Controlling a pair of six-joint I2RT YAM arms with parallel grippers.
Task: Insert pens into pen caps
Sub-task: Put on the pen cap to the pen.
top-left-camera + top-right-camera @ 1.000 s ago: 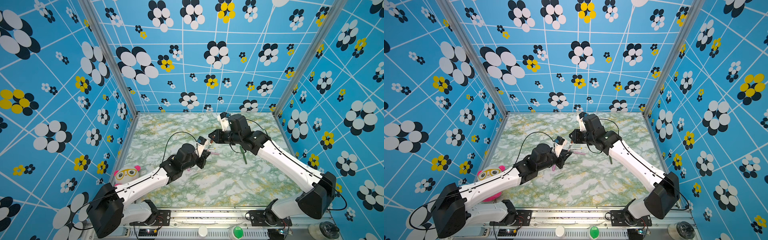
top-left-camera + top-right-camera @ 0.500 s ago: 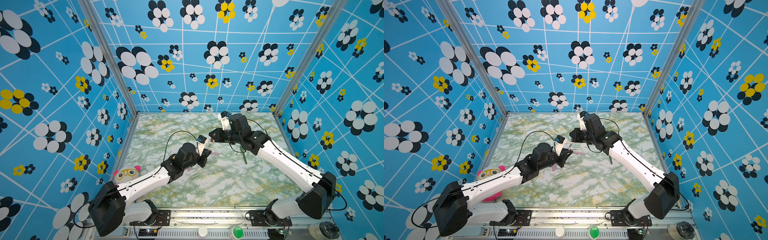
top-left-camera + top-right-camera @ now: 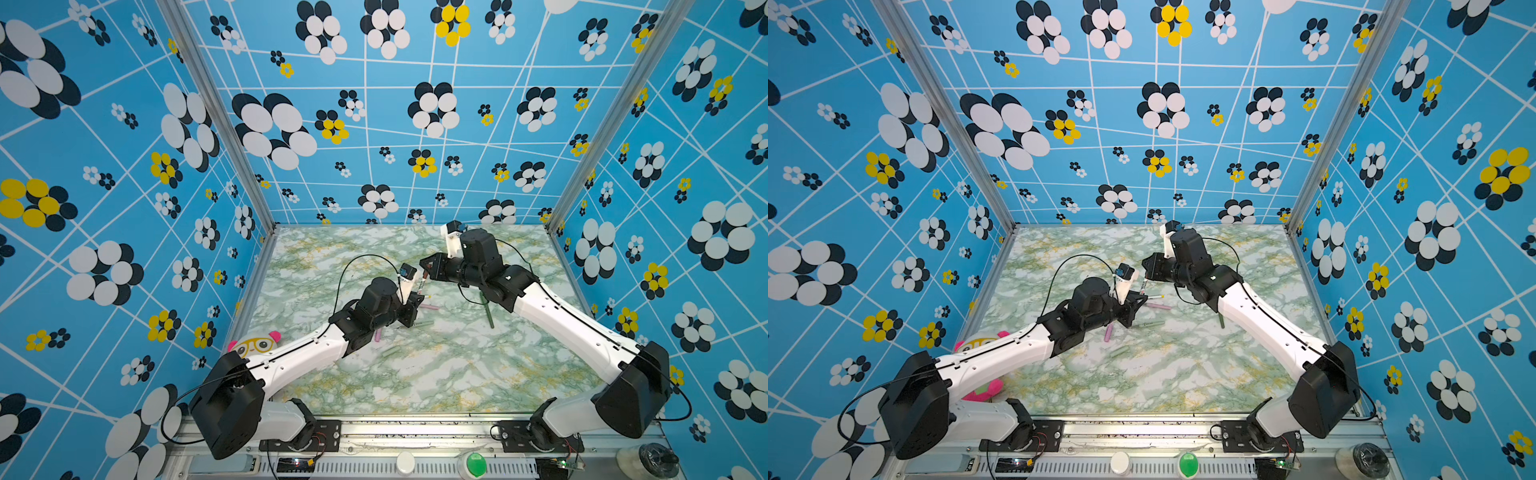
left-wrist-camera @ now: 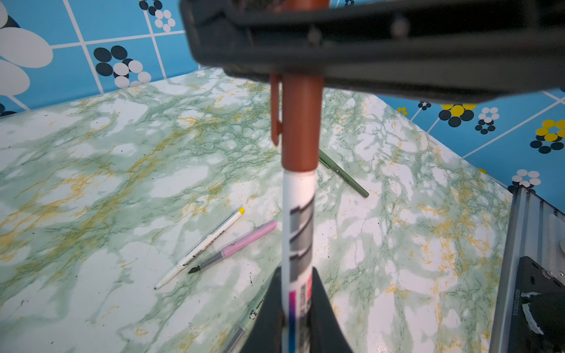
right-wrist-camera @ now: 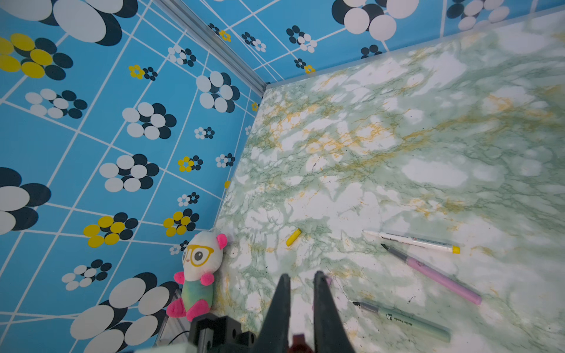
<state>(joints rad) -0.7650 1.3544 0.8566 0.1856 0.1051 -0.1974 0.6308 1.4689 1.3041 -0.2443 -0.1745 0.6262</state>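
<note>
A white-barrelled pen (image 4: 298, 220) with print stands between the fingers of my left gripper (image 4: 298, 275), which is shut on its lower barrel. A brown pen cap (image 4: 301, 122) sits over the pen's upper end. My right gripper (image 5: 301, 278) is shut on that cap, and a bit of brown shows low between its fingers. In both top views the two grippers meet mid-table, left gripper (image 3: 415, 297) below right gripper (image 3: 427, 266), with the pen (image 3: 1144, 286) slanting between them.
On the marble table lie a yellow-ended white pen (image 5: 415, 240), a pink pen (image 5: 443, 279), a pale grey-green pen (image 5: 409, 321) and a dark green pen (image 4: 342, 174). Loose caps: yellow (image 5: 293, 237), pink (image 3: 378, 334), pale grey-green (image 3: 390, 352). A plush panda (image 5: 198, 269) sits by the left wall.
The right gripper's jaws have closed slightly on the brown cap. Both arms have stayed almost where they were.
</note>
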